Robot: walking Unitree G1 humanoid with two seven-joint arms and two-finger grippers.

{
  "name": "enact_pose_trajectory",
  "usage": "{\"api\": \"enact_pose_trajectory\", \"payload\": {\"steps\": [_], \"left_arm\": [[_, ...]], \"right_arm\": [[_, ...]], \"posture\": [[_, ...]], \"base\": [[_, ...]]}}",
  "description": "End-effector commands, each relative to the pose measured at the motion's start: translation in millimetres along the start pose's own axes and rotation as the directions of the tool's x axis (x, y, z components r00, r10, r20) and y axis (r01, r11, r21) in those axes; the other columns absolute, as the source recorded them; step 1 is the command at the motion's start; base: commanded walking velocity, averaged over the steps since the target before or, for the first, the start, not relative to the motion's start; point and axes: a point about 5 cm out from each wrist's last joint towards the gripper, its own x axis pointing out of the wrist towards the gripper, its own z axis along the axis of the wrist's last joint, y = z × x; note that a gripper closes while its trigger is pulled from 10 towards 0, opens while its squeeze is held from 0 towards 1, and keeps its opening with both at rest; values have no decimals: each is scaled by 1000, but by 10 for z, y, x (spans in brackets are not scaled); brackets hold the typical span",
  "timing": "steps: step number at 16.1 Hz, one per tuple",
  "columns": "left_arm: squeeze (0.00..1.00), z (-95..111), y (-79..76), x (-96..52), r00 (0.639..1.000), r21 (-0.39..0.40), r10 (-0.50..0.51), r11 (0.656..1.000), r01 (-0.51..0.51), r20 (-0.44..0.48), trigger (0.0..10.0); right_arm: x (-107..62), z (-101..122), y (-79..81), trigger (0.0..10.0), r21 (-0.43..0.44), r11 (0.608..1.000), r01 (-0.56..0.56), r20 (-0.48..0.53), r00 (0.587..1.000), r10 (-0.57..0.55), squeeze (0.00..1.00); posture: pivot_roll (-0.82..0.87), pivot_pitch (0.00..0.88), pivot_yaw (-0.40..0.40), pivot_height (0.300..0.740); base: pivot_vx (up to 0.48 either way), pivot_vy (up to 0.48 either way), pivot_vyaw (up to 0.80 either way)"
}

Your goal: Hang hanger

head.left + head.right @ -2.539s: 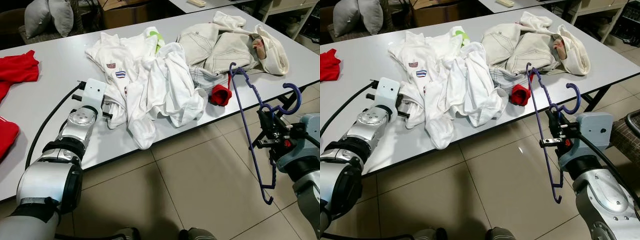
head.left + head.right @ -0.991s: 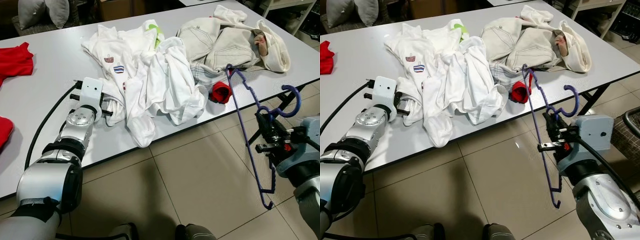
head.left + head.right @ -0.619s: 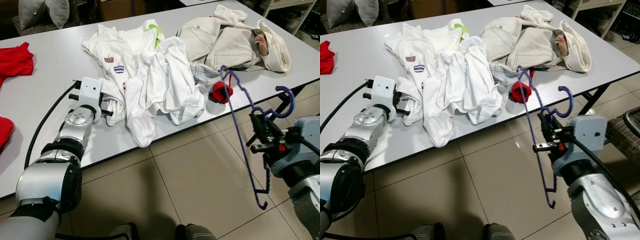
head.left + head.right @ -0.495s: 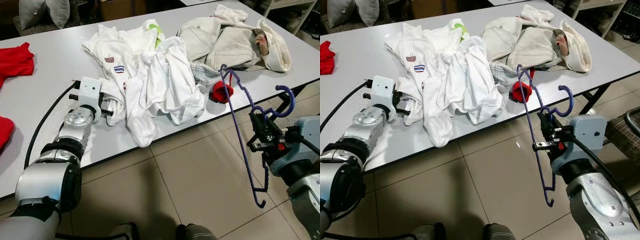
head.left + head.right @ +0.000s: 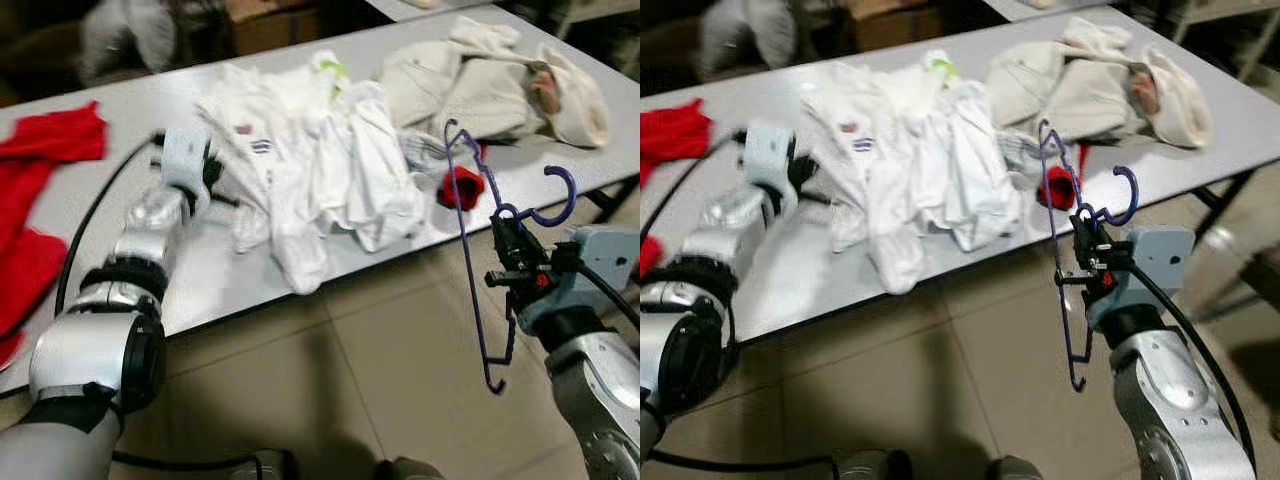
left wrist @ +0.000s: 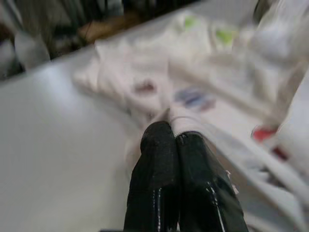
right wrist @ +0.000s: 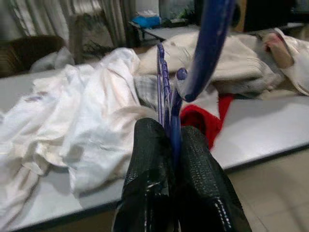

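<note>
Right gripper (image 5: 512, 262): at about 4 o'clock in the left eye view, off the near edge of the table, over the tiled floor; its two black fingers (image 7: 145, 159) are pressed together on the blue hanger's neck.
Hanger (image 5: 476, 270): blue plastic, held upright with its hook (image 5: 548, 200) curling at the top toward 3 o'clock; its long body hangs down past the gripper toward the floor tiles, tilted a little (the top corner overlaps the table edge in the picture).
Left gripper (image 6: 171, 140): stretched out over the table at about 10 o'clock, black fingers closed on the edge of the white clothes, with white fabric pinched between the tips.
White clothes (image 5: 320, 160): a rumpled heap in the middle of the table, one sleeve spilling over the near edge.
Beige garments (image 5: 480, 80): piled toward 1 o'clock, touching the white heap.
Small red cloth (image 5: 462, 187): at the near table edge, just behind the hanger's upper part.
Red garment (image 5: 50, 145): at 9 o'clock, well apart from the hanger.
Table (image 5: 90, 215): pale grey top (views somewhat blurred).
</note>
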Motion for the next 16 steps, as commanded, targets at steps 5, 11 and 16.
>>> {"api": "enact_pose_trajectory", "payload": {"steps": [5,11,16], "left_arm": [[0,533,-98,-35,980,14,-119,993,119,157,0],[0,1296,-161,-35,926,-12,-110,992,123,361,0],[0,1608,34,-106,908,56,-45,998,24,416,0]], "right_arm": [[0,13,123,10000,-3,988,-153,32,988,153,0],[-71,85,365,10000,34,866,-499,-6,867,499,0],[-86,43,440,10000,44,832,-554,-36,831,555,0]], "posture": [[-109,0,122,740],[-88,0,105,740],[-88,0,123,740]], "base": [[0,0,0],[0,0,0],[0,0,0]]}}
